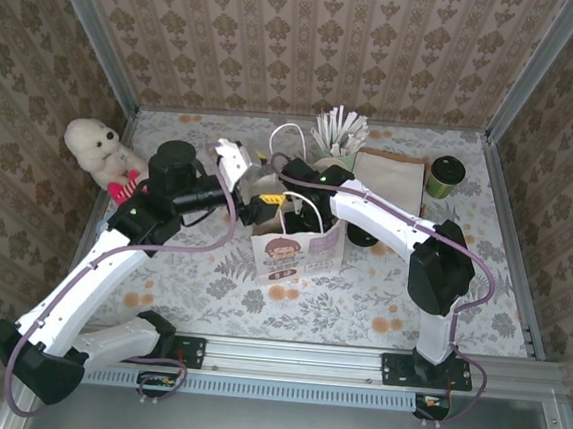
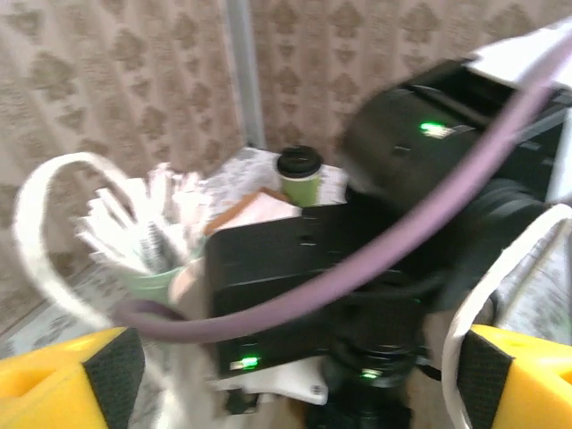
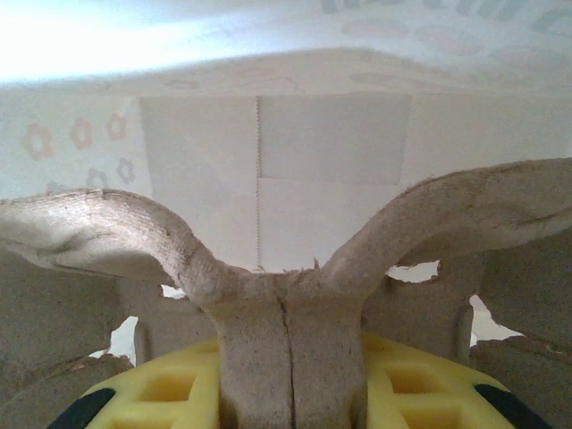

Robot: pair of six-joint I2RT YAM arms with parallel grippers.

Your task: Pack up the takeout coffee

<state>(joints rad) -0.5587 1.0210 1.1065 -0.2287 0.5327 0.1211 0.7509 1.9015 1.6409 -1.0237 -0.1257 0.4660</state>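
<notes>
The takeout coffee [image 1: 444, 175], an olive-green cup with a black lid, stands upright at the back right of the table; in the left wrist view the takeout coffee [image 2: 298, 174] sits far behind the right arm. A white paper bag [image 1: 288, 250] stands open mid-table. My right gripper [image 3: 290, 357] is down inside the bag, shut on the middle ridge of a grey pulp cup carrier [image 3: 116, 232], with the bag's inner wall [image 3: 331, 134] behind. My left gripper [image 1: 260, 210] is open at the bag's left top edge, and its yellow fingers [image 2: 63, 375] hold nothing.
A white plush toy [image 1: 97, 148] sits at the back left. A cup of white sticks [image 1: 336, 134] and a brown paper stack [image 1: 389, 168] stand behind the bag. A black round object [image 1: 363, 236] lies under the right arm. Patterned walls and metal rails enclose the table.
</notes>
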